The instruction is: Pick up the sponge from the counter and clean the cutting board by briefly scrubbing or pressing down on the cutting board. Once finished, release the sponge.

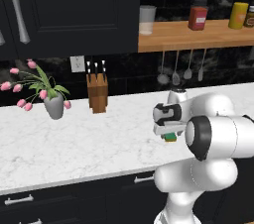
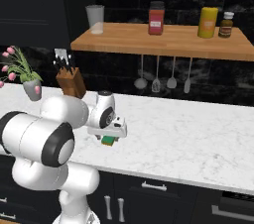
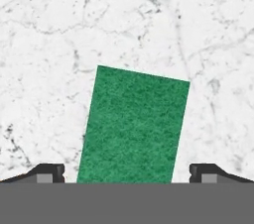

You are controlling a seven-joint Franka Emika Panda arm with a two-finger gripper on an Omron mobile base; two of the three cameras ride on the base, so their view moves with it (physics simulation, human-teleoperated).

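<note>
The tool hung spread wide, empty, straddling the sponge on the table; light and squashy, it likely wanted pinching across its long sides.

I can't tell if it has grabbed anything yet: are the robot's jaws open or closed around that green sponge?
Open. In the hand view the two dark fingertips stand wide apart, the sponge lying flat on the counter between them, not touching either.

Rough, matt green scouring top on the sponge; smooth, grey-veined white marble counter; wooden shelf.
</note>
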